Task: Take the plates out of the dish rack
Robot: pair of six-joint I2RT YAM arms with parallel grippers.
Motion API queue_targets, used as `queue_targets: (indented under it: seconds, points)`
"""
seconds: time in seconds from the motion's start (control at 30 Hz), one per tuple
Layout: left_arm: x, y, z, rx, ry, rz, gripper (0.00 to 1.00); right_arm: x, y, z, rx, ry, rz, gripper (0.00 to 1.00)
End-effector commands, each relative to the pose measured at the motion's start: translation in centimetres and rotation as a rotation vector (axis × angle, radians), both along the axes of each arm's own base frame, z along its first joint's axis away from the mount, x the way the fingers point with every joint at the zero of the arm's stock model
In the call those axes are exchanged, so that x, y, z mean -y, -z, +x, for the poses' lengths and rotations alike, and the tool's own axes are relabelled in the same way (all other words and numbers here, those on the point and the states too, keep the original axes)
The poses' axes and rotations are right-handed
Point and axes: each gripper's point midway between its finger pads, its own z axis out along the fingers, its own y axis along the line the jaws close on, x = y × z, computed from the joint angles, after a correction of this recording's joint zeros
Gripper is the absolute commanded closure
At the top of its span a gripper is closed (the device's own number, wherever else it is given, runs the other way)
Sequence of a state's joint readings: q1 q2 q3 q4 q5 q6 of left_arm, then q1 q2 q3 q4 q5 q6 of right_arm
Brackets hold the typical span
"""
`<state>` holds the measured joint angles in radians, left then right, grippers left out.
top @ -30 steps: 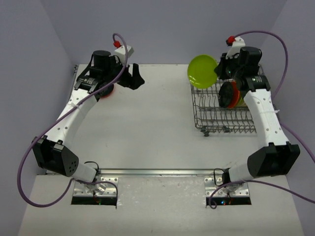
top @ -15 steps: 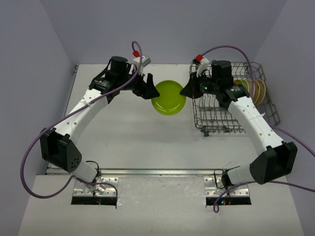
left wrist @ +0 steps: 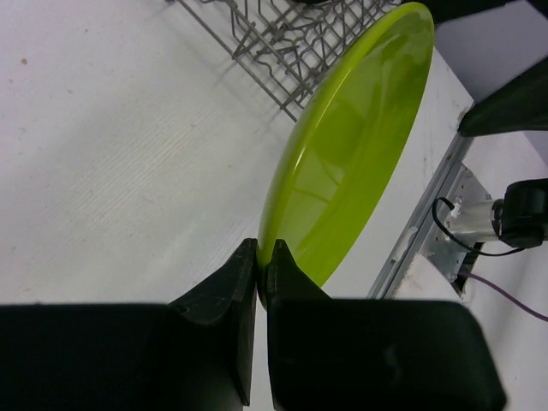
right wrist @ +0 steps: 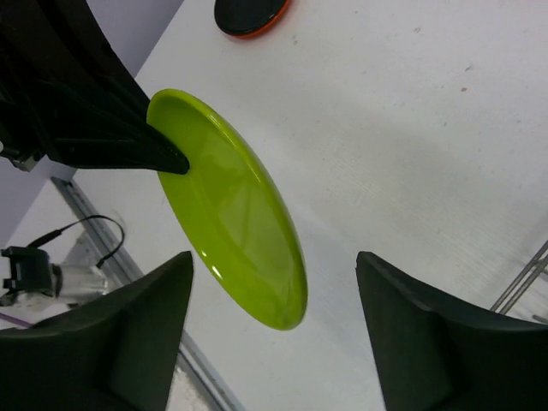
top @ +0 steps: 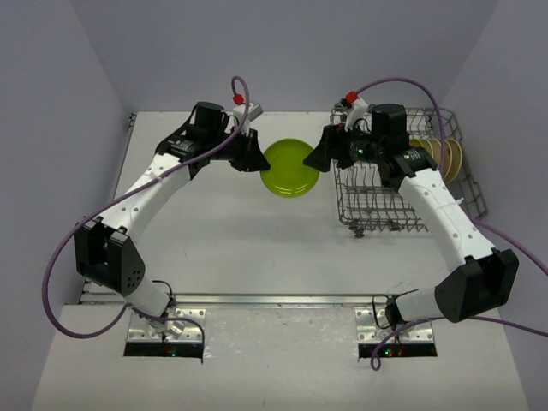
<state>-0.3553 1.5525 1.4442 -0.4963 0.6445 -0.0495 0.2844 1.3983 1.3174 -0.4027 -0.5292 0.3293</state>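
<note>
The lime green plate hangs between the arms, its rim pinched by the left gripper, with the right gripper spread wide; one orange plate lies on the table, and beige plates wait in the dish rack.

A white table, faintly speckled (a few dark flecks), sits under soft, even light. Plain pale lavender walls close it in on three sides.

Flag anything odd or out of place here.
Nothing stands out. The left gripper is shut on the rim of the lime green plate, the right gripper stands open around its other edge, and the beige plates stand upright in the dish rack.
</note>
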Motion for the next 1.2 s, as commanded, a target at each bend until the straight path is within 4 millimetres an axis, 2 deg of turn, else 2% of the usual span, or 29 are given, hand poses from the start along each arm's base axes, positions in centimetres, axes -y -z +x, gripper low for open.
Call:
queue_targets:
  seconds: [0.0,0.03,0.1,0.13,0.17,0.2,0.23,0.3,0.37,0.4,0.43,0.57,0.8,1.03,1.17]
  points:
    - [-5.0,0.3,3.4,0.009,-0.132,0.023,1.00,2.0,-1.6,1.7,0.027,0.106,0.032,0.05]
    - [-7.5,0.6,4.9,-0.015,-0.196,0.013,1.00,2.9,-1.4,2.1,0.009,0.131,0.042,0.01]
    - [-13.3,1.3,8.0,-0.064,-0.349,0.004,1.00,4.8,-0.6,2.7,-0.029,0.180,0.053,0.01]
    - [-15.1,1.7,9.4,-0.084,-0.399,0.011,1.00,5.4,-0.3,2.8,-0.048,0.198,0.053,0.01]
    - [-18.6,2.5,10.4,-0.116,-0.487,0.025,1.00,6.4,0.1,3.1,-0.059,0.222,0.046,0.01]
    - [-20.5,4.6,11.5,-0.172,-0.530,0.041,1.00,6.9,0.6,3.1,-0.077,0.238,0.035,0.01]
    - [-22.8,4.5,12.3,-0.179,-0.589,0.055,1.00,7.5,1.1,3.3,-0.075,0.259,0.013,0.01]
    - [-26.7,5.9,14.3,-0.220,-0.679,0.081,1.00,8.4,1.8,3.3,-0.068,0.283,-0.034,0.01]
    - [-30.0,7.4,15.0,-0.266,-0.758,0.100,1.00,9.1,2.5,3.2,-0.066,0.305,-0.065,0.01]
    - [-30.5,7.9,15.4,-0.280,-0.767,0.103,1.00,9.2,2.7,3.1,-0.067,0.306,-0.071,0.01]
    - [-32.6,8.9,16.0,-0.299,-0.810,0.112,1.00,9.4,3.0,2.8,-0.064,0.305,-0.082,0.01]
    - [-35.4,11.3,17.2,-0.340,-0.866,0.101,1.00,9.6,3.7,2.5,-0.069,0.309,-0.098,0.01]
    - [-36.5,14.6,18.2,-0.389,-0.900,0.104,0.95,9.7,4.5,2.4,-0.099,0.301,-0.108,0.01]
    - [-37.2,15.9,18.7,-0.406,-0.920,0.090,0.83,9.5,4.2,2.4,-0.104,0.292,-0.102,0.01]
    - [-37.5,16.2,19.0,-0.426,-0.927,0.048,0.82,9.4,4.2,2.3,-0.111,0.289,-0.097,0.01]
